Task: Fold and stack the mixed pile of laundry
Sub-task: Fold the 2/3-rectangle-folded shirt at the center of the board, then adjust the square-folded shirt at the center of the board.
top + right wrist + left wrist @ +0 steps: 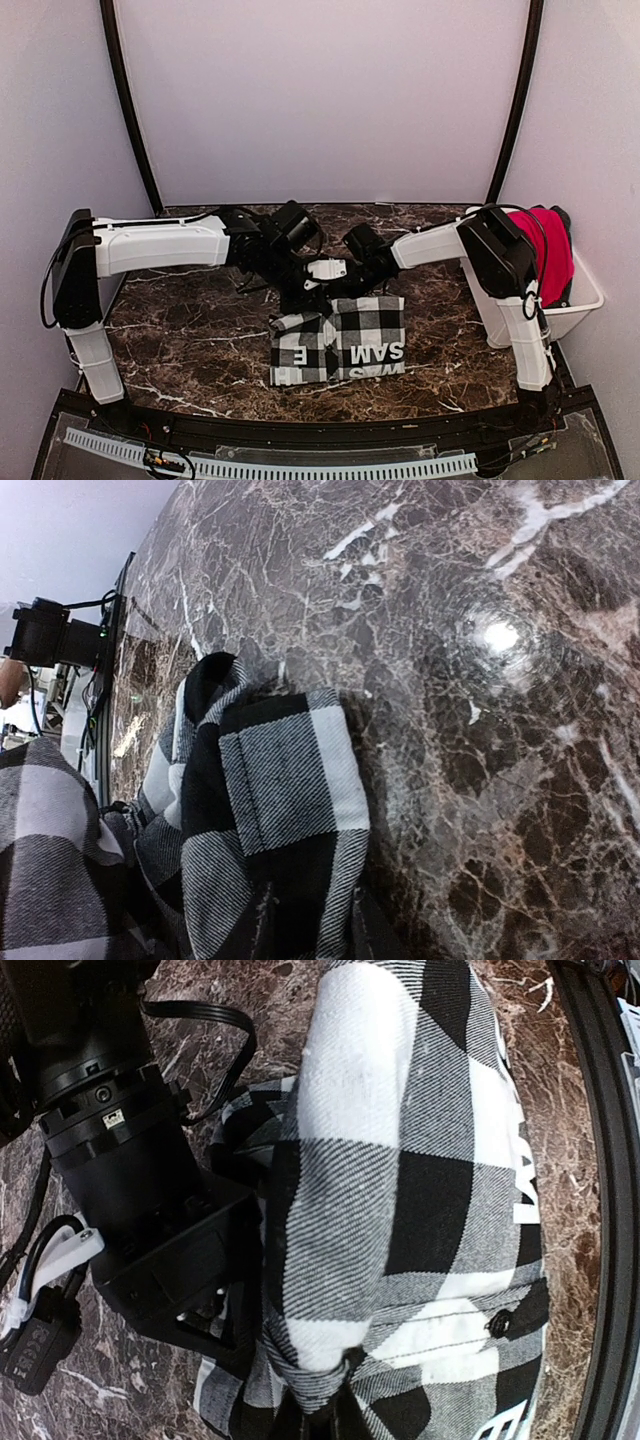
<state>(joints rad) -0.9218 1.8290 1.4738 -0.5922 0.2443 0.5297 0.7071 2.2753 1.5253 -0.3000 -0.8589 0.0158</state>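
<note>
The black-and-white checked garment with white lettering lies partly folded on the marble table near the front middle. My left gripper is shut on a bunched edge of it at its far left. My right gripper is open around a folded corner of the same cloth at its far edge, right beside the left gripper. The checked cloth fills the left wrist view and lies at the lower left of the right wrist view. The plain red garment lies heaped in the white bin.
The white plastic bin stands at the table's right edge, behind the right arm's elbow. The right arm's black wrist sits very close to the left gripper. Bare marble table shows at left. A black rail runs along the near edge.
</note>
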